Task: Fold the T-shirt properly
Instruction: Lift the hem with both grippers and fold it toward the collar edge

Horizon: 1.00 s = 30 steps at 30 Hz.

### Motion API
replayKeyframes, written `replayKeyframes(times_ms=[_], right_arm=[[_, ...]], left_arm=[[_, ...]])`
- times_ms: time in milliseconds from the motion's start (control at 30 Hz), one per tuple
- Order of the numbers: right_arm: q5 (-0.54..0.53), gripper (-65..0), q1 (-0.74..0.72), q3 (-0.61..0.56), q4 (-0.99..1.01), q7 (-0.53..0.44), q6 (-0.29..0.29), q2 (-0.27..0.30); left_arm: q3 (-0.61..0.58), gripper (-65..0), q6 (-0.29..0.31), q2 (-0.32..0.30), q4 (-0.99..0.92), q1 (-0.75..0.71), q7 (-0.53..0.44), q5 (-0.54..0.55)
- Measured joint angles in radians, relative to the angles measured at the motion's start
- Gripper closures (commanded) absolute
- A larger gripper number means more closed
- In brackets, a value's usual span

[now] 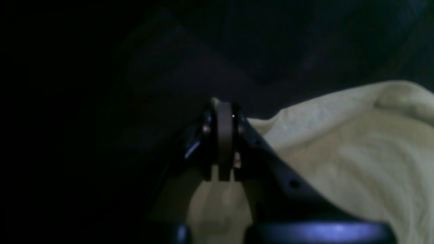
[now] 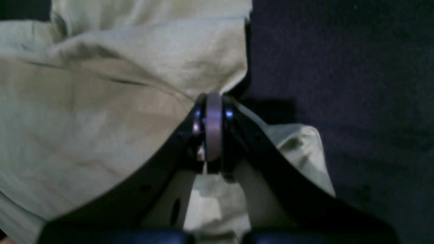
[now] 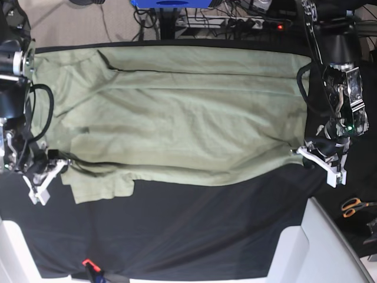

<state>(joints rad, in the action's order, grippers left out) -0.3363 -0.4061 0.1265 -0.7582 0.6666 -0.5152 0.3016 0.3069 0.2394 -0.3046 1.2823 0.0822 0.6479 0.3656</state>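
The pale sage-green T-shirt [image 3: 177, 118] lies spread sideways across the black tablecloth [image 3: 194, 224], with a short sleeve [image 3: 100, 186] sticking out at its lower left. My left gripper [image 3: 296, 151] is at the shirt's right edge, shut on the cloth. In the left wrist view the left gripper [image 1: 223, 108] shows closed jaws with a bit of fabric at the tip, and the T-shirt [image 1: 356, 145] hangs away to the right. My right gripper [image 3: 63, 161] pinches the shirt's lower left edge near the sleeve. In its wrist view the right gripper [image 2: 213, 101] is shut on the T-shirt [image 2: 101, 101].
Orange-handled scissors [image 3: 354, 206] lie off the table's right side. White panels [image 3: 321, 247] stand at the front corners. A small orange-red item [image 3: 88, 263] sits at the front edge. Cables and a power strip [image 3: 247, 23] run behind the table.
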Motion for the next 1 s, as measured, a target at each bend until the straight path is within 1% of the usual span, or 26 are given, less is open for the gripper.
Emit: replayKeyframes(times_ms=[33,67,133,233,300,400,533,633,700,800,1000], right_arm=[[-0.001,0.0,0.014,0.000,-0.027,0.023,0.000,0.000],[-0.002,0.0,0.027,0.000,-0.052,0.039,0.000,0.000],[-0.001,0.0,0.058,0.001,-0.103,0.087,0.003,0.000],[-0.003,0.0,0.098,0.004,-0.172,0.130,0.002,0.000],[-0.003,0.0,0.117,0.005,-0.206,0.151,0.002,0.001],[-0.006,0.0,0.150,0.005,-0.248,0.161,0.002,0.017],[-0.003,0.0,0.190,0.010,-0.290,0.166,0.003,0.034],[-0.009,0.0,0.200,0.077,-0.293,0.165,0.000,0.025],[-0.010,0.0,0.203,0.105,-0.294,0.165,0.000,0.032],[-0.003,0.0,0.225,0.114,-0.304,0.175,0.006,0.035],[-0.003,0.0,0.286,0.114,-0.418,0.194,0.002,0.031]], left_arm=[[0.000,0.0,0.000,0.000,0.021,-0.015,0.011,0.001],[0.000,0.0,0.017,0.000,0.037,-0.028,0.027,0.000],[0.000,0.0,0.028,0.000,0.058,-0.056,0.051,0.000],[0.000,0.0,0.042,-0.001,0.079,-0.095,0.053,0.001],[0.000,0.0,0.062,-0.004,0.088,-0.118,0.053,0.000],[0.000,0.0,0.098,-0.006,0.099,-0.153,0.053,-0.002],[0.000,0.0,0.125,-0.033,0.100,-0.170,0.055,-0.001],[0.000,0.0,0.149,-0.061,0.100,-0.169,0.055,0.000],[0.000,0.0,0.150,-0.071,0.100,-0.169,0.055,0.000],[0.000,0.0,0.151,-0.084,0.100,-0.175,0.052,0.001],[0.000,0.0,0.151,-0.083,0.102,-0.199,0.053,0.001]])
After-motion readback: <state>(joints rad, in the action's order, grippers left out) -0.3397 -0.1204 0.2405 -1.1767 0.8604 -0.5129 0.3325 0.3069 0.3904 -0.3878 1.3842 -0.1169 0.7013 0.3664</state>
